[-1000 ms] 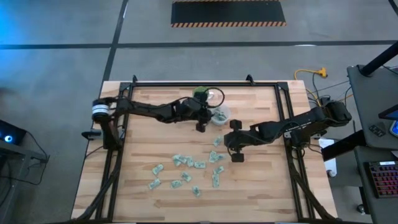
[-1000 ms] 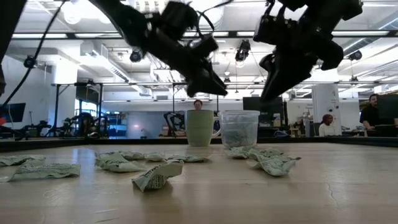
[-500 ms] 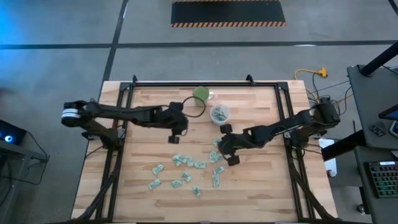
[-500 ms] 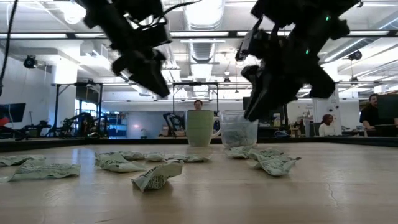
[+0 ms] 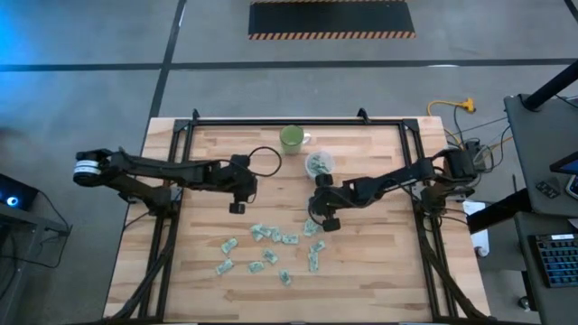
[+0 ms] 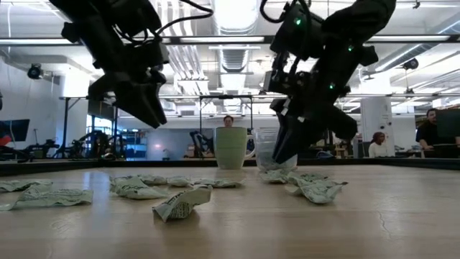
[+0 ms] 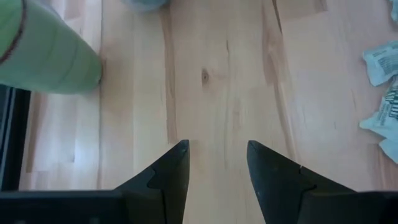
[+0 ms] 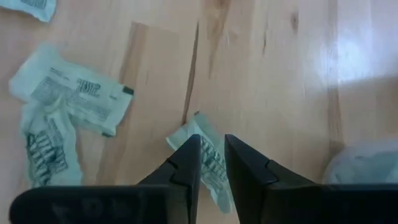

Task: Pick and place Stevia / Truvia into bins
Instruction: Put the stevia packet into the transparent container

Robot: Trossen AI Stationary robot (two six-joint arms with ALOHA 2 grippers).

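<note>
Several pale green and white sachets (image 5: 271, 239) lie flat and scattered on the near middle of the wooden table, and more sit inside the clear cup (image 5: 320, 164). My right gripper (image 5: 318, 222) hangs low just near of the cup, slightly open. In the right wrist view its fingers (image 8: 212, 140) stand on either side of one sachet (image 8: 212, 163) that lies on the wood. Whether they touch it does not show. My left gripper (image 5: 237, 207) is open over bare wood (image 7: 217, 146), left of the cup and clear of the sachets.
A green mug (image 5: 292, 138) stands on the far side of the table beside the clear cup. A black frame (image 5: 271, 120) runs round the table's edges. Bare wood lies to the left and right of the sachets. People stand in the room behind.
My left gripper has drawn back from beside the cup and mug toward the table's left and near edges. My right gripper has moved toward the table's left and come down over the sachets just near of the cup.
</note>
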